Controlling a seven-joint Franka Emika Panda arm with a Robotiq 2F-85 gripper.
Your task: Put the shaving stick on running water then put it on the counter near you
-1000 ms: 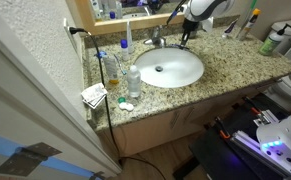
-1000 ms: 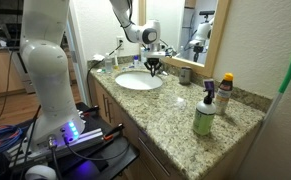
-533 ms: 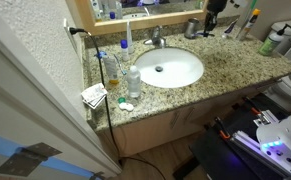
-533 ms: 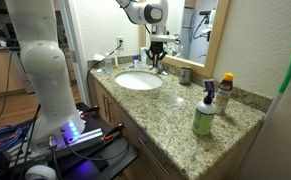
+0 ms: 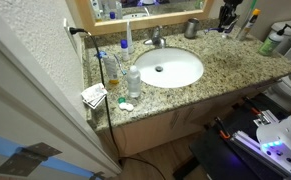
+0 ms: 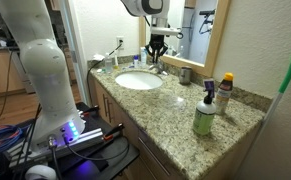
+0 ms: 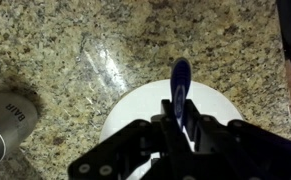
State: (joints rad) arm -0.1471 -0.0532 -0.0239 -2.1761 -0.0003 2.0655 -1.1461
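The speckled granite counter (image 5: 240, 62) (image 6: 170, 100) holds a white oval basin (image 5: 170, 68) (image 6: 137, 81) with a silvery faucet (image 5: 157, 40). My gripper (image 5: 228, 17) (image 6: 157, 48) hangs raised near the mirror, above the back of the counter. In the wrist view the gripper (image 7: 180, 120) is shut on a blue shaving stick (image 7: 180, 80) that points away from the jaws. A white rounded surface lies under the stick, with granite (image 7: 75, 40) around it. No running water is visible.
A metal cup (image 5: 192, 28) (image 6: 185, 75) (image 7: 0, 125) stands by the backsplash. Several bottles (image 5: 133, 80) stand beside the basin. A green bottle (image 6: 203, 115) and a spray bottle (image 6: 225, 95) stand at the counter's other end. A door (image 5: 25, 90) borders the counter.
The arm has lifted from beside the faucet and moved along the back of the counter toward the end with the green bottle, carrying the shaving stick with it.
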